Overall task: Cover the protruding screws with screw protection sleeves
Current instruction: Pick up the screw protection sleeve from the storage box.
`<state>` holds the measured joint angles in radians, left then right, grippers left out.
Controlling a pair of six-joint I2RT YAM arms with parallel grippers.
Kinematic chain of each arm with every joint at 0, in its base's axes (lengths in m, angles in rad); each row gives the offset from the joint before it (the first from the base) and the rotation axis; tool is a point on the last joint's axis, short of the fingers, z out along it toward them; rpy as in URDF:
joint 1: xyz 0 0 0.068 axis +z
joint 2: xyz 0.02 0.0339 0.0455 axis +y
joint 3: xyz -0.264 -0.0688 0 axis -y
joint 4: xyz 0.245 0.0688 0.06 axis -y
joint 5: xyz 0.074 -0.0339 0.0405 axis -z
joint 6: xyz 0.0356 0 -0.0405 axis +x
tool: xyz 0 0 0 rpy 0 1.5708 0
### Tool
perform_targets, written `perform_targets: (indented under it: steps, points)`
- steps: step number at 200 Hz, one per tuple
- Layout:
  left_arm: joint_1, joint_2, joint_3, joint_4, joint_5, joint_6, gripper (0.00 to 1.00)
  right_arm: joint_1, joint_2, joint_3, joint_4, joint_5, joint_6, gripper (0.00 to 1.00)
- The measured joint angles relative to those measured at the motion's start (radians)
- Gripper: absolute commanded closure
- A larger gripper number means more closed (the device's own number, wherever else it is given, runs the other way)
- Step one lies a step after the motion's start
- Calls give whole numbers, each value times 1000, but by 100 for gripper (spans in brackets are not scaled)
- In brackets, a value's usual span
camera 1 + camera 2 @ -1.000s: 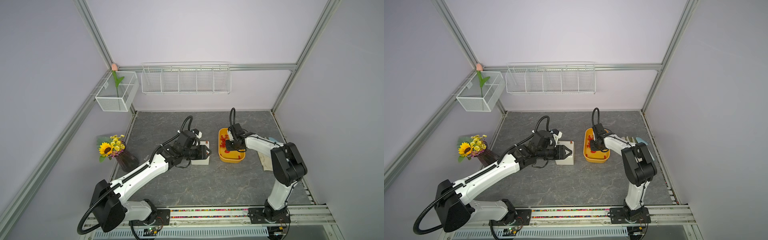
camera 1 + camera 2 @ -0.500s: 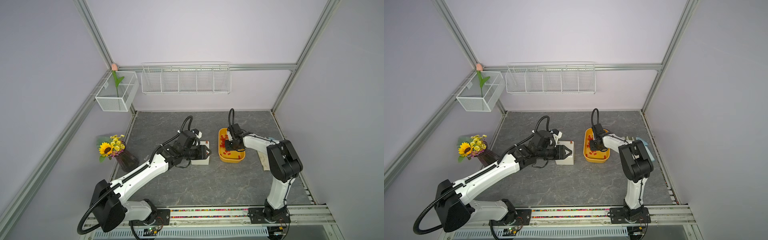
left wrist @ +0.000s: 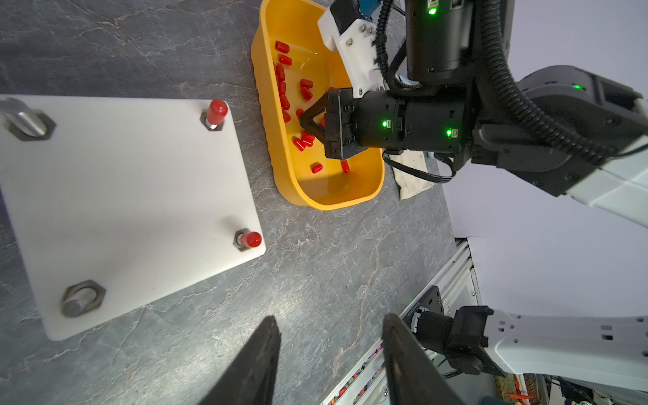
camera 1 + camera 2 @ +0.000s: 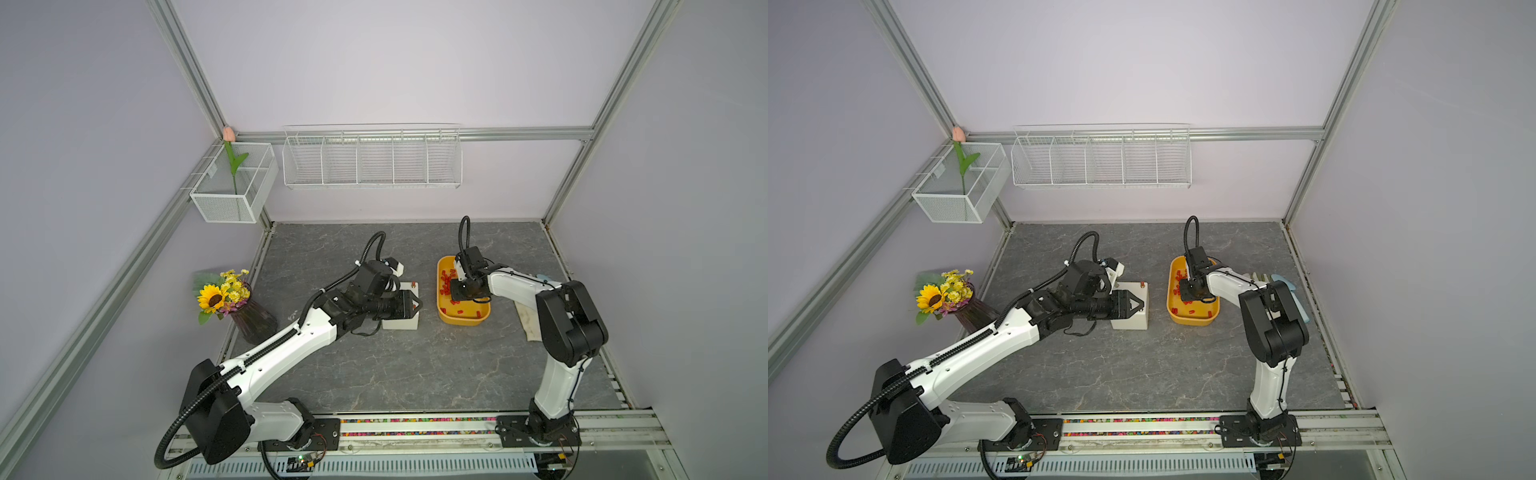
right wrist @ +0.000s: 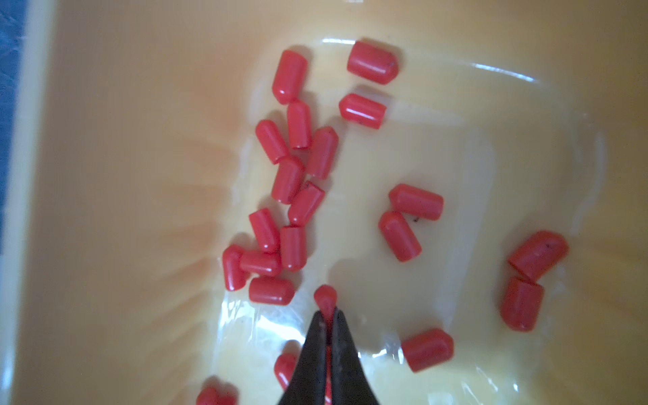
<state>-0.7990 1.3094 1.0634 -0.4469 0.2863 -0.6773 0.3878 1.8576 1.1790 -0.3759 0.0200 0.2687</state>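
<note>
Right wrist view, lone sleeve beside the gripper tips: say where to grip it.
I'd pinch the lone sleeve across its middle, from above the yellow tray. It lies on its side, clear of neighbours, both long flanks free.

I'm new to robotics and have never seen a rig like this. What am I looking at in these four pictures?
You see two white-and-black robot arms, the left arm and the right arm, mounted at the edge of a grey table. Two pictures look down from a camera overhead. The other two come from a small camera on each arm's wrist.

On the table stand a white box with four screws sticking up, a yellow tray of small red sleeves, and a vase of flowers. Two screws already wear sleeves, as on this capped screw; two are bare.

The right claw is down in the tray, pinched shut on one red sleeve. The left claw is open and empty, near the box.
</note>
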Motion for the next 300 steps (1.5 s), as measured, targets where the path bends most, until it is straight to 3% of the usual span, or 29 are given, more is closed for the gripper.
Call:
perform_targets:
  steps: [74,146,239,300]
  points:
    - [2,-19,0,-5,-41,2,54,0,-288,-45,-24,-74,-13,94]
    - [87,-58,66,-23,-11,29,56,0,-582,-47,-90,-288,-30,93]
    - [132,-64,138,-1,229,69,70,52,-710,-67,-133,-614,-45,93]
    - [133,-50,158,29,376,72,75,106,-717,-76,-155,-710,-69,93]
